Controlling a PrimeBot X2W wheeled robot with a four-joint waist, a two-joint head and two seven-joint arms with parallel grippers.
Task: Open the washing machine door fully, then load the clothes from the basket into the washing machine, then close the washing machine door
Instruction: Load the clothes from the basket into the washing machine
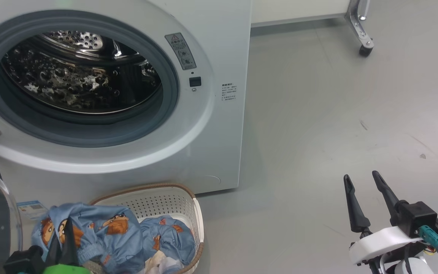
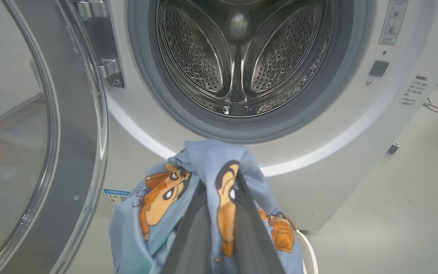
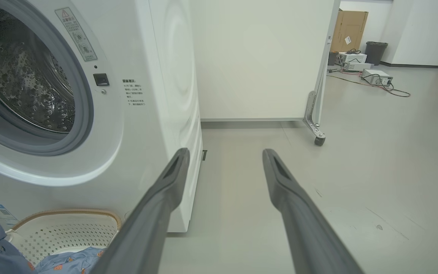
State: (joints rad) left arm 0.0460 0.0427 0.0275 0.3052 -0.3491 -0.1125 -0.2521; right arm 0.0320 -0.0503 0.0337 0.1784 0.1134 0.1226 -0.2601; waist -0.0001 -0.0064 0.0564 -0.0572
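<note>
Clothes [image 1: 89,232] are being gripped by the left pincer [image 2: 221,179], which is being clenched on a fold of one blue cartoon-print garment over the left end of the basket [image 1: 188,194]. The basket is being carried by the floor [image 1: 318,114], at the foot of the washing machine [image 1: 219,144]. The right pincer [image 1: 360,176] is being held released and empty, well apart to the right.

Only a narrow fold is being pinched, so a slip is judged possible. Hanging cloth could be snagged on the grey gasket [image 1: 165,114] or the basket rim. The open washing machine door [image 2: 51,133], just beside the left arm, could be knocked. Another blue garment and a cream piece are being held in the basket. The steel drum [image 1: 82,83] is being seen as empty.
</note>
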